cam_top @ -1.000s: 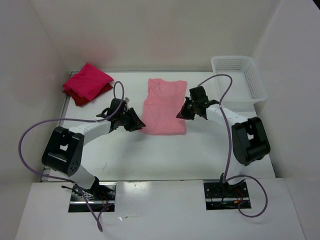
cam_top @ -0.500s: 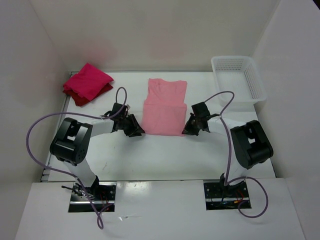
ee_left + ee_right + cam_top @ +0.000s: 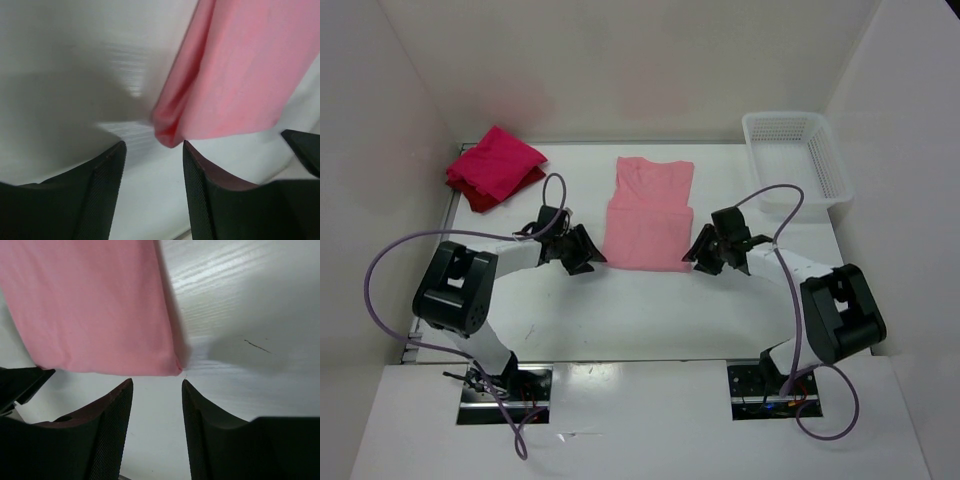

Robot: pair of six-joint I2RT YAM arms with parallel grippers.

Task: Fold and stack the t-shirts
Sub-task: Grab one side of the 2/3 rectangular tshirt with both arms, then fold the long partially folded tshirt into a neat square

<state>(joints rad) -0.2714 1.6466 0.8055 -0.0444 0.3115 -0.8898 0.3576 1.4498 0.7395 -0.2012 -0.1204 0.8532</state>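
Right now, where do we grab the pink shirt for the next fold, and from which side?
I'd take the pink shirt by its two near corners, left gripper on the near-left corner, right gripper on the near-right corner, each coming in low from the near edge. It lies flat and folded, so only those thick edges offer a bite, and both open grippers face them.

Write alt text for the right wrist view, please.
A folded light salmon pink cloth t-shirt lies flat on the white table. Its near corner sits just beyond the right arm's two black jaws, which stand open and hold nothing.
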